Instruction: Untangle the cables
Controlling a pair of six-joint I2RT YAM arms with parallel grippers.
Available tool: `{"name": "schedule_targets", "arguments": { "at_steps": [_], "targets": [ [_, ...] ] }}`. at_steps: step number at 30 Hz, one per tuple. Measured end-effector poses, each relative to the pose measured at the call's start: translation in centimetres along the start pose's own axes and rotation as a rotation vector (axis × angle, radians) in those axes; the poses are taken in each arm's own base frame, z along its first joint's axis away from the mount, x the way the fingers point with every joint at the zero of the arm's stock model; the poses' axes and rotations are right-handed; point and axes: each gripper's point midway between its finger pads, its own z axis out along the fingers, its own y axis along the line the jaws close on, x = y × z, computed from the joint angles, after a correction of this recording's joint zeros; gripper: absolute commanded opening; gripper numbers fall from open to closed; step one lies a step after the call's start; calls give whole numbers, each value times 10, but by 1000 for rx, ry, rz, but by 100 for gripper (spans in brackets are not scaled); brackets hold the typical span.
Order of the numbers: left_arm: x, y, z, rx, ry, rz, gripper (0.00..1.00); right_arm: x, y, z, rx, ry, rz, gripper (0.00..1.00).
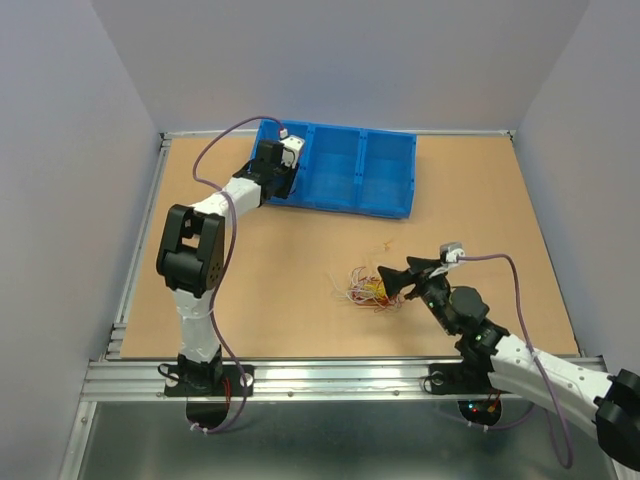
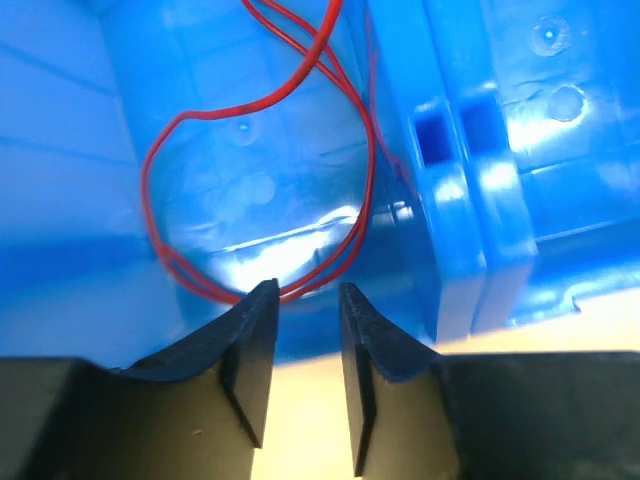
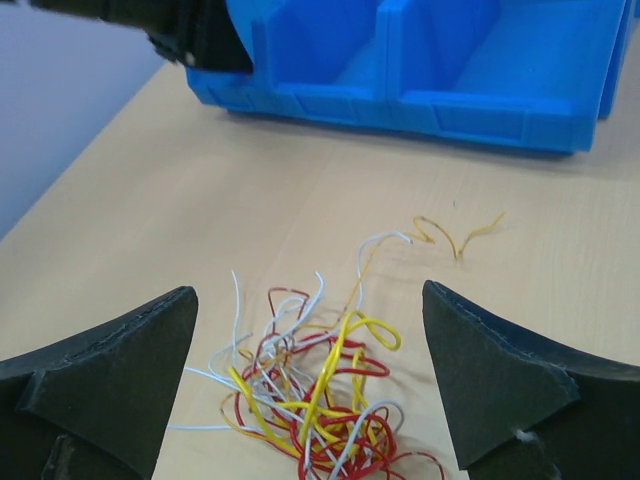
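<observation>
A tangled clump of red, yellow and white cables (image 1: 367,289) (image 3: 320,400) lies on the table in front of the bin. My right gripper (image 1: 396,283) (image 3: 308,292) hovers low over the clump's right side, open wide, with the clump showing between its fingers and nothing held. One thin yellow cable (image 3: 455,235) lies apart, beyond the clump. My left gripper (image 1: 287,163) (image 2: 308,295) is at the left compartment of the blue bin (image 1: 385,210) (image 2: 480,200). Its jaws stand partly open with nothing between them. A looped red cable (image 2: 148,205) lies on that compartment's floor just beyond the fingertips.
The blue bin (image 3: 420,100) has three compartments and stands at the back of the table. In the right wrist view the left arm's black gripper (image 3: 190,35) shows at the bin's left end. Grey walls enclose the table on three sides.
</observation>
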Motion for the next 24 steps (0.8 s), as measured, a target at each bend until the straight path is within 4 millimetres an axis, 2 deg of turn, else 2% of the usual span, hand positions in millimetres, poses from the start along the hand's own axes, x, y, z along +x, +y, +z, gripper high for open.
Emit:
{"name": "schedule_targets", "arguments": {
  "at_steps": [3,7,10,12,14,15,16,17,18,21,23,24],
  "targets": [
    [-11,5,-22,-21,-41,-4,56,20,-5,1,18,72,-13,93],
    [-30,9,-50,-35,-123,-7,57,55,-11,2,46,230,-35,82],
    [-44,6,-72,-21,-200,7,57,67,-11,7,70,306,-35,75],
    [-49,-6,-85,24,-243,55,57,70,-7,13,76,332,-28,67],
    [-53,-28,-97,91,-280,118,57,71,-5,16,74,344,-26,61],
    [-54,-53,-106,164,-313,186,57,72,-4,17,71,348,-23,55],
    [-53,-63,-109,190,-324,207,57,74,-3,18,65,354,-21,50],
    [-48,-88,-117,258,-345,272,57,77,-2,18,59,364,-24,46],
    [-41,-105,-122,307,-352,316,57,78,-1,18,53,365,-19,39],
    [-9,-163,-144,497,-382,491,59,76,3,20,34,359,-13,27],
    [15,-185,-155,594,-393,590,60,72,5,20,27,346,-6,27],
    [21,-189,-159,617,-400,617,60,70,6,21,23,338,-6,26]
  ]
}}
